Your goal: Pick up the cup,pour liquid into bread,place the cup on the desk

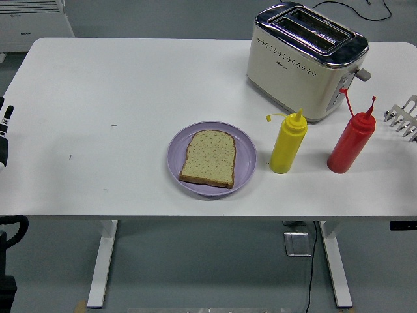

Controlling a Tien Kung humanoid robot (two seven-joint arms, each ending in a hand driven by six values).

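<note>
A slice of bread (208,158) lies on a purple plate (246,156) near the table's front edge. A yellow squeeze bottle (287,143) stands upright to the right of the plate. A red squeeze bottle (352,140) stands upright further right. No cup shows. Only a small part of my left arm (4,134) shows at the picture's left edge, far from the plate. My right arm is out of view.
A cream and chrome toaster (305,59) stands at the back right, behind the bottles. A white rack (404,116) pokes in at the right edge. A cable runs behind the toaster.
</note>
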